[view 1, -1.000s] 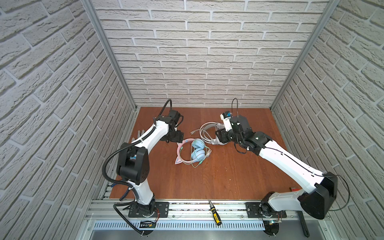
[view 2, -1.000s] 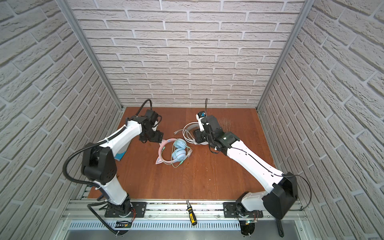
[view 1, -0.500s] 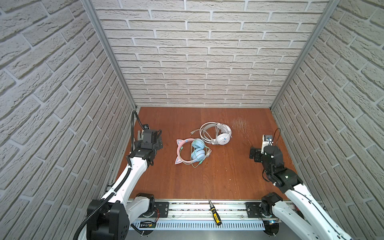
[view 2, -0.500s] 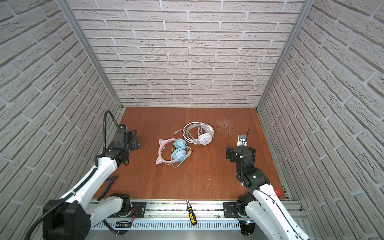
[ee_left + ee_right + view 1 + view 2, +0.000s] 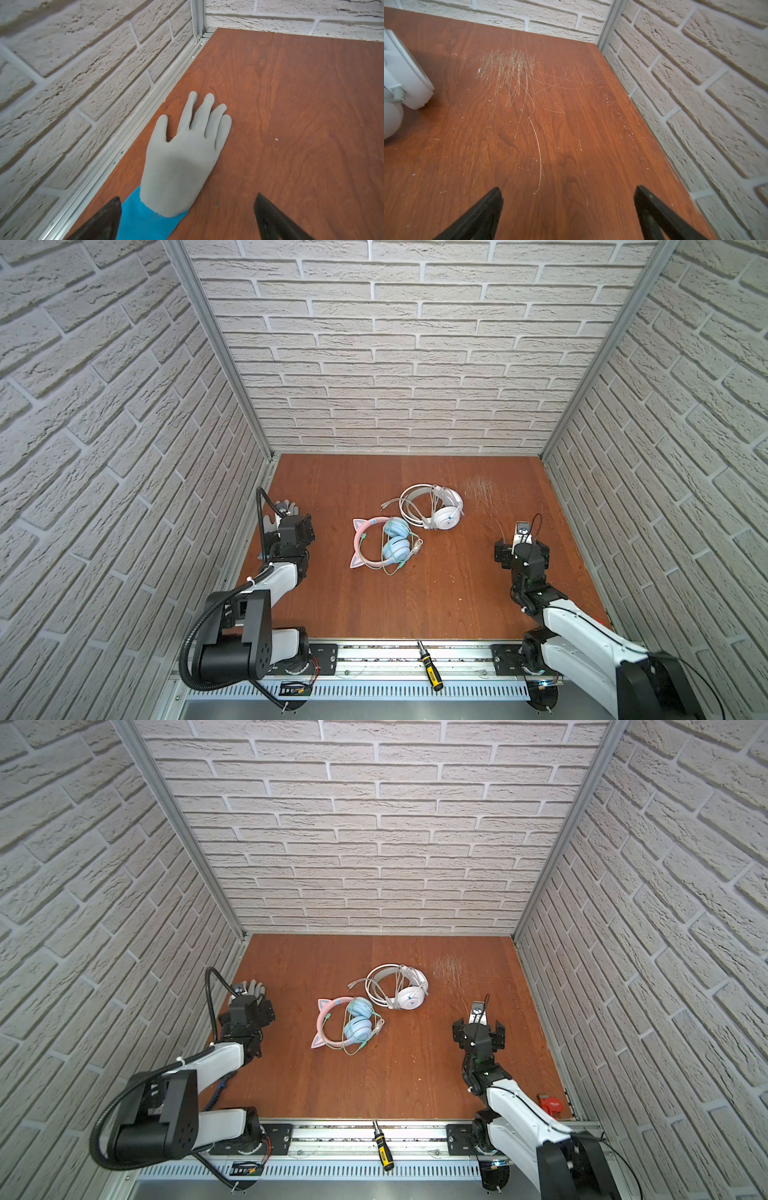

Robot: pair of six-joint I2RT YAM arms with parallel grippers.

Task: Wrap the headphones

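Plastic, likely light, stiff: white headphones (image 5: 446, 520), pink headphones (image 5: 395, 548) suit a headband grip; cables (image 5: 411, 517) limp; left gripper (image 5: 188, 196), right gripper (image 5: 568, 187) gape empty

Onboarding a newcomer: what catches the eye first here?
Mid-scene lie pink, green-corded cat-ear headphones and, behind them to the right, white headphones. The left gripper and right gripper hang open at the sides, empty; a grey glove lies just ahead of the left.

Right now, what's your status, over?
Left gripper and right gripper open, empty. White headphones and cat-ear headphones lie between them. Grey glove by left gripper; nothing blocking.
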